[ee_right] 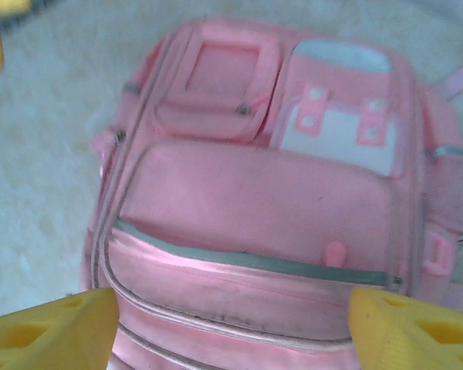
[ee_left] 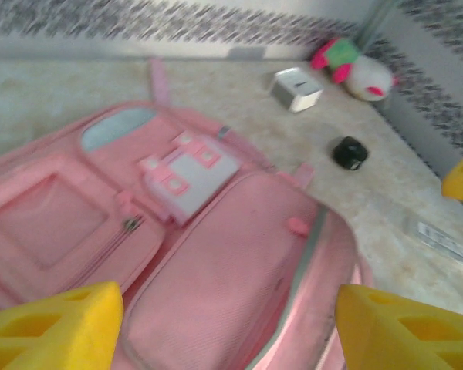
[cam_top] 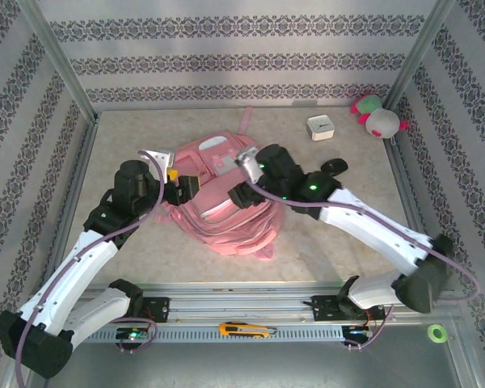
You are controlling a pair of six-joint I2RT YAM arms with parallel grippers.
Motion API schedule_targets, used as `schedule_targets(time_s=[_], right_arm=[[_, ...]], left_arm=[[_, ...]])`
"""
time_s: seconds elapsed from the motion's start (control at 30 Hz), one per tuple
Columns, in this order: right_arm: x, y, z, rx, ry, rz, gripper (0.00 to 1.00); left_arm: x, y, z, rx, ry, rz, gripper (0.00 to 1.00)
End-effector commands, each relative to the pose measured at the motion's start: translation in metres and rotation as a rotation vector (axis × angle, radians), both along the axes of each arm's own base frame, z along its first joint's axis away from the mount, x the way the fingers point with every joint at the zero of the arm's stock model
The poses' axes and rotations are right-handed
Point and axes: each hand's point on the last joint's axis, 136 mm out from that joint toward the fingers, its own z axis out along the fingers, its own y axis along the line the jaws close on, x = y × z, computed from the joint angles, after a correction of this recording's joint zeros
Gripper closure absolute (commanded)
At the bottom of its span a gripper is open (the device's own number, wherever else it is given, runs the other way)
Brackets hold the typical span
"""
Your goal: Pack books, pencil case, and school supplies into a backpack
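Observation:
The pink backpack lies flat in the middle of the table, front side up, with white patches and a grey-green zip line across its big pocket. My left gripper hovers at its left edge, open; its yellow fingers stand wide over the big front pocket with nothing between them. Over the bag's middle, my right gripper is open too, its fingers straddling the zipped edge without gripping it. The books, pencil case and school supplies are out of view.
A small white box and a pink-and-green plush toy sit at the back right. A black object lies right of the bag. An orange utility knife rests on the front rail and a green tape roll sits at the front right.

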Motion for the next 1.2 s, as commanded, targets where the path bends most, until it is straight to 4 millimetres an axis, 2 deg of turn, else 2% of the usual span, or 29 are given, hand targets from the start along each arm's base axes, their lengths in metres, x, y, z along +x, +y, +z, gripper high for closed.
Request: schedule_targets(time_s=[0.0,0.03,0.13,0.2,0.27,0.33,0.47,0.57,0.63,0.77,0.87,0.97,1.03,1.1,1.17], right_arm=[[-0.013,0.021,-0.062,-0.227,0.019,0.212,0.28],[-0.011,0.026,-0.078,-0.263,0.031,0.231,0.31],[0.001,0.028,-0.136,-0.378,0.129,0.209,0.48],[-0.003,0.024,-0.173,-0.448,0.202,0.207,0.52],[-0.006,0.02,-0.188,-0.49,0.236,0.201,0.55],[-0.006,0.018,-0.182,-0.491,0.216,0.195,0.54],[-0.003,0.007,-0.134,-0.431,0.15,0.142,0.42],[-0.011,-0.01,-0.102,-0.325,0.222,0.039,0.3],[-0.02,-0.025,-0.091,-0.223,0.31,-0.06,0.26],[-0.041,-0.051,-0.094,0.045,0.569,-0.269,0.25],[-0.047,-0.07,-0.103,0.184,0.635,-0.39,0.28],[-0.049,-0.08,-0.108,0.284,0.663,-0.453,0.31],[-0.05,-0.081,-0.108,0.338,0.675,-0.462,0.33],[-0.047,-0.082,-0.104,0.391,0.669,-0.472,0.37],[-0.044,-0.08,-0.099,0.442,0.653,-0.472,0.39]], left_arm=[[-0.004,0.02,-0.046,-0.037,0.19,0.124,0.28],[-0.003,0.023,-0.05,-0.053,0.2,0.142,0.28],[0.0,0.025,-0.061,-0.095,0.223,0.17,0.28],[0.0,0.027,-0.067,-0.106,0.234,0.188,0.28],[-0.001,0.029,-0.072,-0.11,0.242,0.198,0.29],[-0.002,0.028,-0.078,-0.102,0.25,0.185,0.3],[-0.008,0.016,-0.078,-0.102,0.24,0.096,0.34],[-0.015,0.007,-0.071,-0.114,0.222,0.044,0.38],[-0.024,-0.007,-0.063,-0.078,0.166,-0.05,0.39],[-0.047,-0.042,-0.049,0.159,-0.046,-0.266,0.39],[-0.055,-0.064,-0.06,0.342,-0.137,-0.381,0.37],[-0.049,-0.075,-0.084,0.506,-0.143,-0.425,0.36],[-0.044,-0.085,-0.095,0.575,-0.158,-0.449,0.32],[-0.034,-0.092,-0.1,0.606,-0.185,-0.431,0.23],[-0.026,-0.098,-0.101,0.605,-0.215,-0.417,0.2]])
